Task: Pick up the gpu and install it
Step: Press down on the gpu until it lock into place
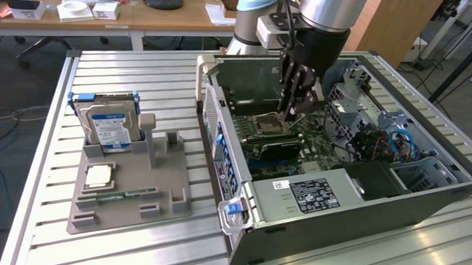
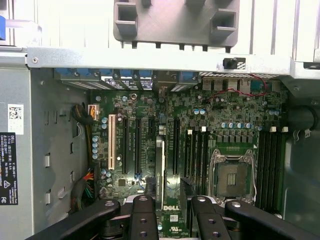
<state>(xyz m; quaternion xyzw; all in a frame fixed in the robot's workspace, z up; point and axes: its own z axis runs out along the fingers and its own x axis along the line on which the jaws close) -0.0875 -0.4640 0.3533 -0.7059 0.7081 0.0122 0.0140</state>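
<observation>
Gripper (image 1: 293, 117) is down inside the open computer case (image 1: 422, 192), its tips well above the motherboard (image 2: 150, 105) and higher than the gpu's top. Fingers (image 2: 142, 215) are spread apart and clamp nothing. In the wrist view the gap between them is far wider than the card edge running into it.

- gpu (image 1: 279, 150): stands upright in a motherboard slot, just beside the CPU socket on the side toward the power supply (image 1: 316, 194). Its black face is turned to the exterior camera.
- In the wrist view the gpu (image 2: 160, 170) shows edge-on as a thin pale strip. It runs parallel to the empty slots, a few slots over from the CPU socket (image 2: 232, 175).
- gpu against gripper: it sits well below the fingertips and in line with the gap, nearer one finger than the other. No pad touches it.
- CPU socket: open and empty, metal frame visible.

Well apart from the CPU socket, outside the case toward the exterior view's left, a gray fixture (image 1: 167, 206) lies on the slatted aluminium table (image 1: 128, 70). It carries:
- a hard drive (image 1: 109, 128) with a blue-white label, standing upright;
- a processor chip (image 1: 98, 175), lying flat;
- a green memory stick (image 1: 123, 195), standing on its long edge in holders.
</observation>
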